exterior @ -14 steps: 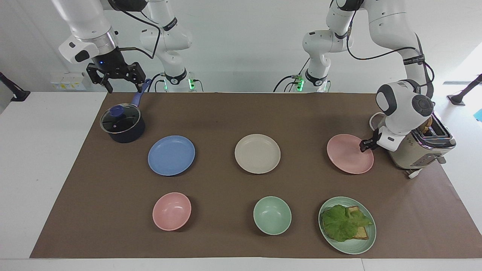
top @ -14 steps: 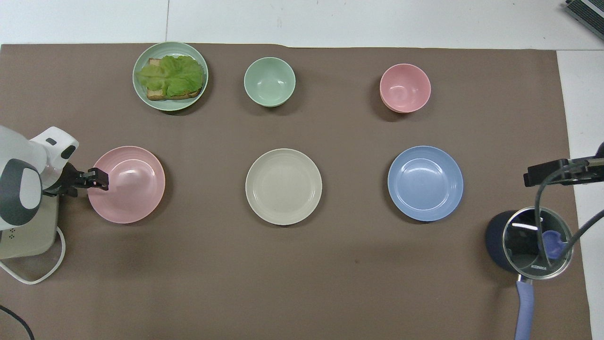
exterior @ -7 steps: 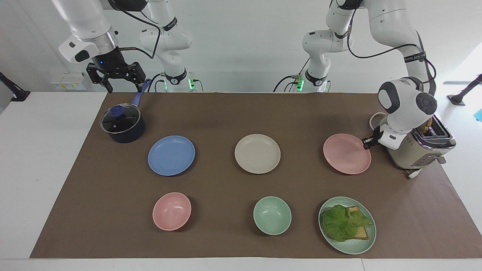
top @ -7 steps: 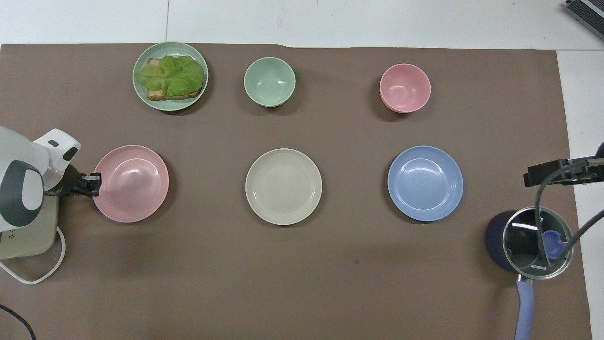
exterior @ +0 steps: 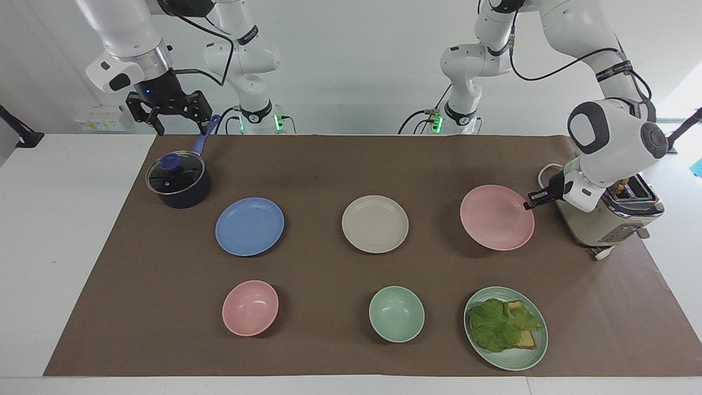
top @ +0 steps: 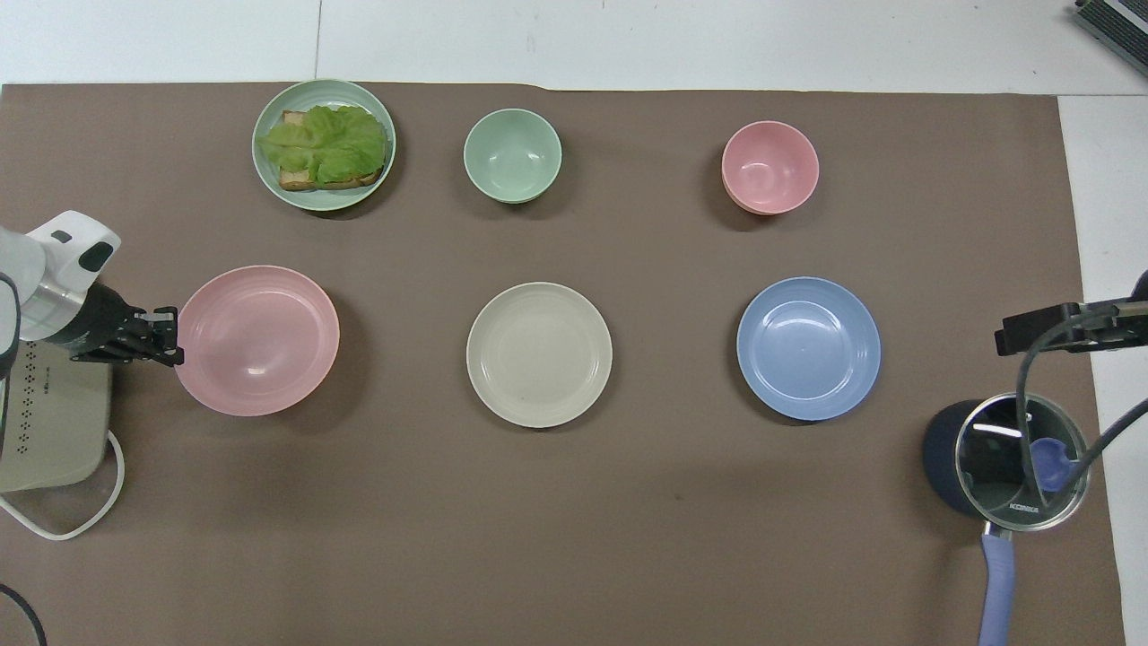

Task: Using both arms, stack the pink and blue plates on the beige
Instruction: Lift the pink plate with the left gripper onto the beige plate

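Observation:
The pink plate point(exterior: 496, 218) point(top: 258, 339) hangs tilted a little above the brown mat at the left arm's end of the table. My left gripper point(exterior: 529, 204) point(top: 175, 336) is shut on its rim, on the side by the toaster. The beige plate point(exterior: 375, 224) point(top: 539, 353) lies flat at the middle of the mat. Beside it, toward the right arm's end, lies the blue plate point(exterior: 249, 226) point(top: 808, 347). My right gripper point(exterior: 173, 122) point(top: 1045, 327) waits open in the air at the right arm's end of the table, holding nothing.
A dark pot with a glass lid point(exterior: 178, 181) point(top: 1004, 458) stands at the right arm's end. A toaster point(exterior: 609, 222) point(top: 45, 431) sits beside the pink plate. Farther from the robots are a pink bowl point(exterior: 250, 307), a green bowl point(exterior: 396, 314) and a green plate point(exterior: 515, 363) with lettuce and toast.
My left gripper has shut on the pink plate's rim and raised it off the mat, shifting it slightly toward the beige plate. The right arm has not moved.

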Tool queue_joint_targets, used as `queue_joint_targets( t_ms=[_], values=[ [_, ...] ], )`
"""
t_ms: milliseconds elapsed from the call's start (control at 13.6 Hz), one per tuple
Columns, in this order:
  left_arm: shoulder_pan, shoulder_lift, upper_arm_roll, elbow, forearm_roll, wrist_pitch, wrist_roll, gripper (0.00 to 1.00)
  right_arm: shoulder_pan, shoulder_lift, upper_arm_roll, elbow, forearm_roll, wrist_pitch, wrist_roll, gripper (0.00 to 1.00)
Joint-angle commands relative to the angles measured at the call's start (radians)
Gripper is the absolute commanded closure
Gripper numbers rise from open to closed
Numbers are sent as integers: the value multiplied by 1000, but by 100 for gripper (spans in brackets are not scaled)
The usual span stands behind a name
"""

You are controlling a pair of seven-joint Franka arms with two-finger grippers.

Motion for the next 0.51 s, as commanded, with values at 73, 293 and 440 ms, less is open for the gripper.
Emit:
queue_joint_targets(
  t_ms=[73,293,440],
  values=[
    [-150,-11,-24,4,-34,21,-166,100,-11,-21,2,-28,0,23,-21,0],
    [-276,-11,-30,3,-35,66,-309,100,-11,-21,2,-30,0,23,-21,0],
    [-342,-14,-30,-7,-51,95,-367,100,-11,-21,2,-30,0,23,-21,0]
  ],
)
